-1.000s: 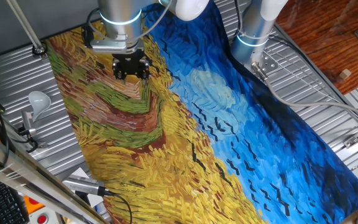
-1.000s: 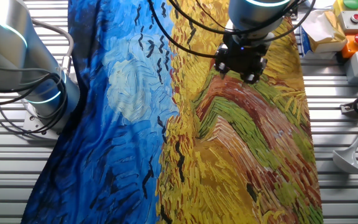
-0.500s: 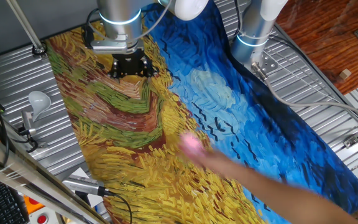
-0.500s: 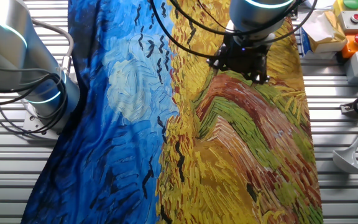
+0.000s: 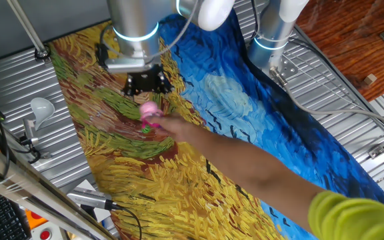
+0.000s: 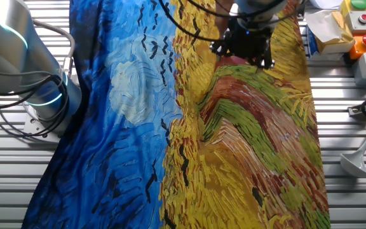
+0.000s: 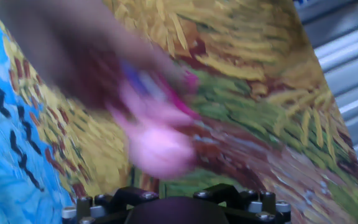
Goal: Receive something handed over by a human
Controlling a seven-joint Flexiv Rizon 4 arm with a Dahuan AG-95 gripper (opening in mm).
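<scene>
The robot arm [image 5: 133, 33] stands upright over the far end of the painted cloth [image 5: 199, 133], its black gripper [image 5: 145, 84] pointing down at the yellow-and-green part. Its jaws are parted. One human forearm [image 5: 245, 167], in a yellow-green sleeve [image 5: 352, 217], stretches across the cloth toward the gripper. Its hand [image 5: 172, 127] holds one pink toy [image 5: 151, 115] with green bits just below the gripper; contact between them cannot be judged. The hand view shows the toy as a blur [image 7: 157, 140].
</scene>
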